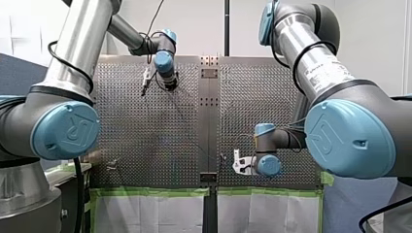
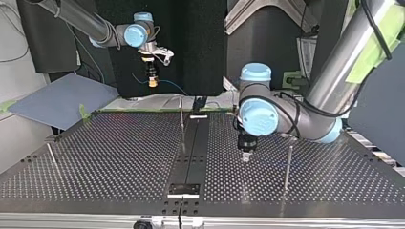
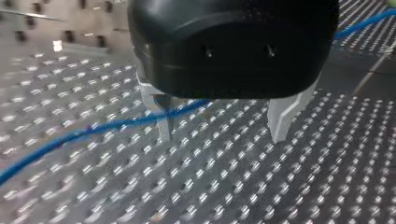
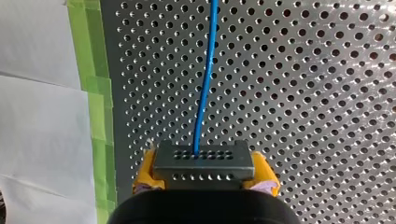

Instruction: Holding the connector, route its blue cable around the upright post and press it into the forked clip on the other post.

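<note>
My right gripper (image 4: 203,173) has its yellow pads shut on a grey connector (image 4: 203,161). A blue cable (image 4: 205,84) runs from the connector straight ahead over the perforated table. In the top view this gripper (image 2: 153,82) hangs high above the table's far edge, and the cable (image 2: 172,86) trails off from it. My left gripper (image 3: 222,126), black with metal fingers (image 3: 282,116), stands open low over the plate. The blue cable (image 3: 93,133) crosses by one of its fingers, ungripped. Thin upright posts (image 2: 181,114) (image 2: 288,167) stand on the table. The front view shows the arm's own white bracket beside my left gripper (image 1: 167,82).
A third thin post (image 2: 51,155) leans at the top view's left. A black centre strip (image 2: 191,143) divides the two perforated plates. Green tape (image 4: 95,93) and white paper (image 4: 42,140) line the table edge beside my right gripper.
</note>
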`<state>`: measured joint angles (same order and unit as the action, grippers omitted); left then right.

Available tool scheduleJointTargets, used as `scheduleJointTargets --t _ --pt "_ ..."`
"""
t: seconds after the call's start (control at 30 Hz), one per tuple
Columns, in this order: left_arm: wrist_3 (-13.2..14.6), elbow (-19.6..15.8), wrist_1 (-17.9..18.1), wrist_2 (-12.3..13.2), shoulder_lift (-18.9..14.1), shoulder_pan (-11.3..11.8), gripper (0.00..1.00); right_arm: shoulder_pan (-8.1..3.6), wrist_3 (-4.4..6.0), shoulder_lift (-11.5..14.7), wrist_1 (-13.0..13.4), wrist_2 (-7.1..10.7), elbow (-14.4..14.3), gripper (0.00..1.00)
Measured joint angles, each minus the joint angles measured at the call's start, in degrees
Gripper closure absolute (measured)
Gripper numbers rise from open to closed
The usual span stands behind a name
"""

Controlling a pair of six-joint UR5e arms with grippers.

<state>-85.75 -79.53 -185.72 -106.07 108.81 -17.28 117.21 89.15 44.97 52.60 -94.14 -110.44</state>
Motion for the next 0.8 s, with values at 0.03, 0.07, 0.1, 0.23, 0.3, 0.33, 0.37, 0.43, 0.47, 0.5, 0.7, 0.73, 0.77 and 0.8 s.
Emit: scheduleJointTargets --t 0.03,0.07,0.1,0.23,0.3,0.33,0.37,0.43,0.47,0.5,0.7,0.73,0.77,0.8 --pt "0.1 -0.3 0.4 -0.4 0.3 -0.4 0.00 0.00 0.00 0.0 0.0 0.00 0.0 1.00" --pt "0.2 -0.5 0.8 -0.9 0.6 -0.9 0.00 0.00 0.00 0.0 -0.1 0.00 0.0 1.00" --pt "0.4 -0.9 1.3 -1.4 1.0 -1.4 0.00 0.00 -0.01 0.0 -0.1 0.00 0.0 1.00" --pt "1.7 -2.0 2.3 -3.3 2.8 -3.3 0.00 0.00 -0.01 0.0 -0.1 0.00 0.0 1.00" --pt "2.3 -2.8 3.0 -4.3 3.7 -4.3 0.00 0.00 -0.01 0.0 -0.1 0.00 0.0 1.00" --pt "2.4 -3.1 3.4 -4.7 4.1 -4.7 0.00 0.00 -0.01 0.0 -0.1 0.00 0.0 1.00" --pt "2.5 -3.5 3.7 -5.1 4.5 -5.1 0.00 0.00 -0.01 0.0 -0.1 0.00 0.0 1.00" --pt "2.6 -4.4 4.6 -6.0 5.4 -5.9 0.00 0.00 0.01 0.0 -0.1 0.00 0.0 1.00" --pt "2.7 -4.8 5.0 -6.4 5.6 -6.1 0.00 0.00 0.03 0.0 0.0 0.00 0.0 1.00" --pt "2.7 -5.4 5.6 -7.0 5.8 -6.3 0.00 0.00 0.04 0.0 0.0 0.00 0.0 1.00" --pt "3.0 -8.3 8.5 -9.9 6.2 -6.8 0.00 0.00 0.07 0.0 0.0 0.00 0.0 1.00" --pt "3.0 -8.7 8.9 -10.2 6.2 -6.8 0.00 0.00 0.07 0.0 0.0 0.00 0.0 1.00" --pt "3.0 -9.2 9.3 -10.4 6.3 -6.9 0.00 0.00 0.08 0.0 0.0 0.00 0.0 1.00" --pt "3.0 -9.7 9.9 -10.6 6.3 -6.9 0.00 0.00 0.08 0.0 0.0 0.00 0.0 1.00"
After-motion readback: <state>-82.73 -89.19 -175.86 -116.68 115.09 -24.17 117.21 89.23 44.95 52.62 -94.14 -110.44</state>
